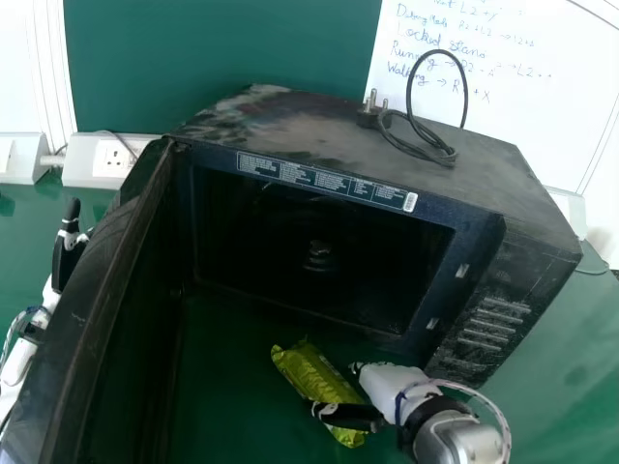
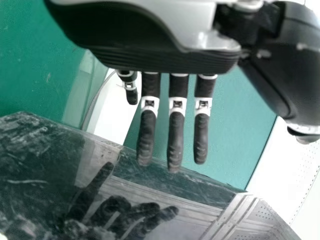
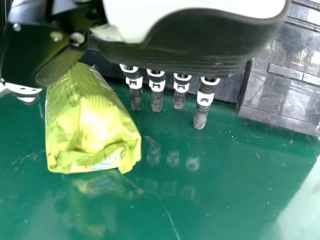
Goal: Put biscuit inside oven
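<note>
The right robot hand (image 1: 390, 385) is open and empty beside the biscuit pack (image 1: 312, 375) on the counter (image 1: 546, 372). The left robot hand (image 1: 68, 256), open too, is by the oven door (image 1: 97, 275). It looks like grabbing time: squeeze, then lift.

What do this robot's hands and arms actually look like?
The left hand and right hand match: white shells over black, finely ridged edges, and slim black fingers with white bands and ribbed tips. Behind the right one sits a rounded, silvery wrist part, with a black ring and a pale cable looping outside.
</note>
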Tool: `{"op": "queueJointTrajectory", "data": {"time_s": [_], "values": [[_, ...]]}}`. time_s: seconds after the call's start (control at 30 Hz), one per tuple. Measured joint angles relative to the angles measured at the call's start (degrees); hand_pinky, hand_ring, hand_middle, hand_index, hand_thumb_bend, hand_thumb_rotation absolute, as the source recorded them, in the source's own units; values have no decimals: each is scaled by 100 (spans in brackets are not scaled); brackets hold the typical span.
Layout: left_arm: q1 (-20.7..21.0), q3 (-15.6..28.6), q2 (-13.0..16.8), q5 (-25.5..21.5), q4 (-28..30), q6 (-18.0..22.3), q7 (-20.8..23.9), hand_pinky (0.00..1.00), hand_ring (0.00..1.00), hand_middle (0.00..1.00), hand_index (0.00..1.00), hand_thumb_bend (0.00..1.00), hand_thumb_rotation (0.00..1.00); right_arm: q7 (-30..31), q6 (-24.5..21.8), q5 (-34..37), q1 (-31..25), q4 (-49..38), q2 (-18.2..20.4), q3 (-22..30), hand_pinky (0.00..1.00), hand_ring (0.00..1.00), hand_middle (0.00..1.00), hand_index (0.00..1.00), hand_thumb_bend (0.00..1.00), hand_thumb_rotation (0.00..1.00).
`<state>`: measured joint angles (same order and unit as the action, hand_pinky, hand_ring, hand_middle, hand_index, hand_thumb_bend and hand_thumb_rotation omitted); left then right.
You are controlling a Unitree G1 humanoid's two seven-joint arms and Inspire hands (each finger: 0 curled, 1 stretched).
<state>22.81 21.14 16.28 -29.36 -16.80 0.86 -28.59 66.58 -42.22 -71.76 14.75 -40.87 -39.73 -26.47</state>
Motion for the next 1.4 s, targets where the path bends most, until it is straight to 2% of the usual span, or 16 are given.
{"op": "queueJointTrajectory", "data": {"time_s": [0.3,0.5,0.87,1.0,1.17,1.4], "values": [[-22,0,-4,-2,45,-34,6,25,32,41,49,51,7,255,645,-541,-57,329,711,400,84,98,100,99,92,44],[-29,1,-4,-2,54,-70,0,25,32,41,49,52,7,97,999,-780,-130,557,1101,643,84,98,100,98,91,40],[-34,1,-3,-5,69,-89,-1,25,32,41,49,52,7,-162,1517,-1280,-386,706,1664,872,83,97,100,97,92,39],[-34,1,-4,-5,69,-92,-2,25,31,41,49,52,7,-175,1713,-1357,-459,706,1773,937,82,96,100,97,93,39],[-34,1,-5,-5,72,-96,3,25,31,40,49,52,7,-174,2004,-1486,-501,723,1856,960,76,92,97,95,95,40],[-34,1,-7,-5,106,-120,55,25,32,40,49,52,7,-53,2278,-1481,-602,535,1916,1046,80,90,95,93,96,35]]}}
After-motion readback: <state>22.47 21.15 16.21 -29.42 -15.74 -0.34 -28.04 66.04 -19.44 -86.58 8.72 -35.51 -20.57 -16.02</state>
